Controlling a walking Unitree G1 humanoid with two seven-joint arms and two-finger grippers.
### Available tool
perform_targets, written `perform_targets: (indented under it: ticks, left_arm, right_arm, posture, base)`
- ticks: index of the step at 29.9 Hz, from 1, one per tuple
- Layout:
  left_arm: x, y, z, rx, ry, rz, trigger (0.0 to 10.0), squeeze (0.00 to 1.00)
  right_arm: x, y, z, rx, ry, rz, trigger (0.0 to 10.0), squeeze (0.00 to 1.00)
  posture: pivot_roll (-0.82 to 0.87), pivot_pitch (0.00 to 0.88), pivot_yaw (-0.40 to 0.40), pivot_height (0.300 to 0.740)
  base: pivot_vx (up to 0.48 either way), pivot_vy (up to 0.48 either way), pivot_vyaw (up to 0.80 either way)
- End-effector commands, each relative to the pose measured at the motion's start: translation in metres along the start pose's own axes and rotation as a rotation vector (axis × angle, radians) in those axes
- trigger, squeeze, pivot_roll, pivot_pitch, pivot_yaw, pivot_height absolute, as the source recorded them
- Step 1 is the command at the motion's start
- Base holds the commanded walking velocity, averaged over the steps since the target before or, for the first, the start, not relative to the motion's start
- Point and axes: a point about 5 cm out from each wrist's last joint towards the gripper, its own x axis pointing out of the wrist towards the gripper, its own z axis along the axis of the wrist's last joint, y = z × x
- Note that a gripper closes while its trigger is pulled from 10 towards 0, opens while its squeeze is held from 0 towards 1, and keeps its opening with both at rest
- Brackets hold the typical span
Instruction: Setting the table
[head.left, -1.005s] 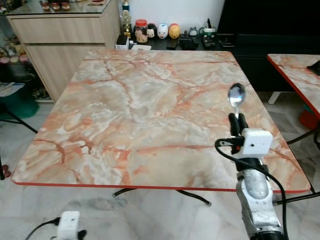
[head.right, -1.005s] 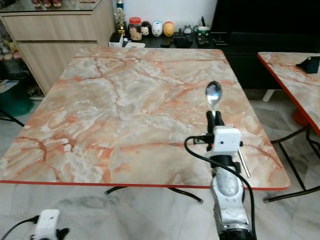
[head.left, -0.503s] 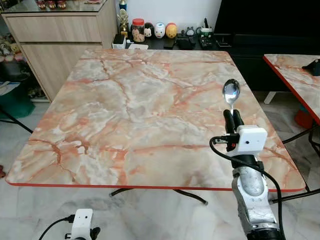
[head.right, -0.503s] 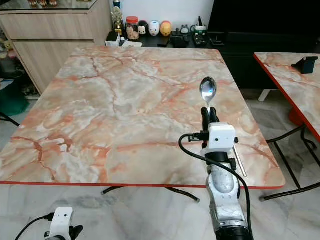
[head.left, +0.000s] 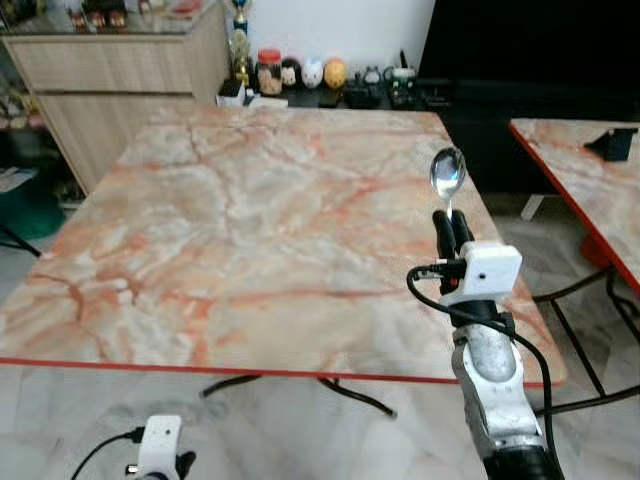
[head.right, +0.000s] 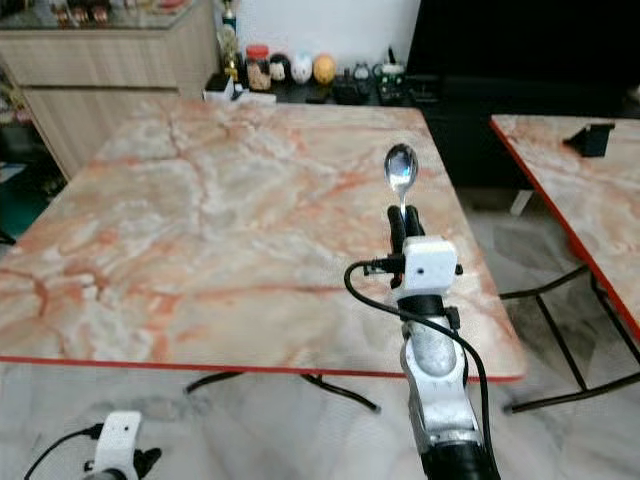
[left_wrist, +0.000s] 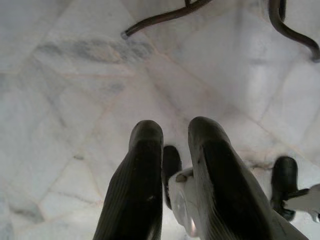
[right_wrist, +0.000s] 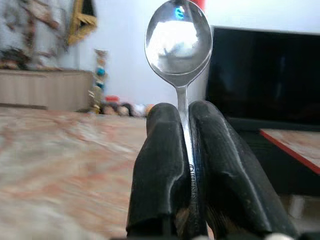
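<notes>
- Polished steel spoon with a round bowl (head.left: 447, 173): handle pinched upright, bowl up and facing the camera, raised over the right-hand part of the marble-patterned table top.
- Black two-fingered right gripper (head.left: 452, 232): closed tight on the spoon handle, fingers pressed to either side of it in the right wrist view, bowl standing clear above the fingertips.
- Peach-and-rust marble-patterned table top with a red rim (head.left: 250, 220): bare across its surface but for a fork by the right arm, now hidden behind it, so judged an early stage of the setting; spoon not yet laid, nothing else in place.
- Plenty of open surface left of the spoon and ahead of it; table's right edge and near red rim both close to the arm, so little margin on those sides.
- Second table of the same pattern (head.left: 590, 170) well apart to the right of the first, a gap of floor between.
- Left gripper (left_wrist: 172, 150) hanging low below the table's near edge, over pale floor tiles (left_wrist: 60, 100), fingers slightly parted, holding nothing.
</notes>
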Motion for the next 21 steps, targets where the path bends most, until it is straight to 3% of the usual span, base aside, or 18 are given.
perform_targets:
  ticks: [1,21]
  left_arm:
    - [0.001,-0.006,-0.003,-0.011,0.015,-0.013,10.0,0.0]
    - [0.002,-0.013,-0.003,-0.011,0.014,-0.026,10.0,0.0]
  right_arm:
    - [0.003,-0.007,0.004,0.002,-0.013,-0.032,10.0,0.0]
    - [0.01,-0.008,0.014,0.006,-0.047,-0.047,10.0,0.0]
  posture:
    - [0.02,0.0,-0.009,0.74]
    - [0.01,0.0,-0.007,0.74]
  base:
    - [0.0,-0.446,0.0]
    - [0.0,-0.448,0.0]
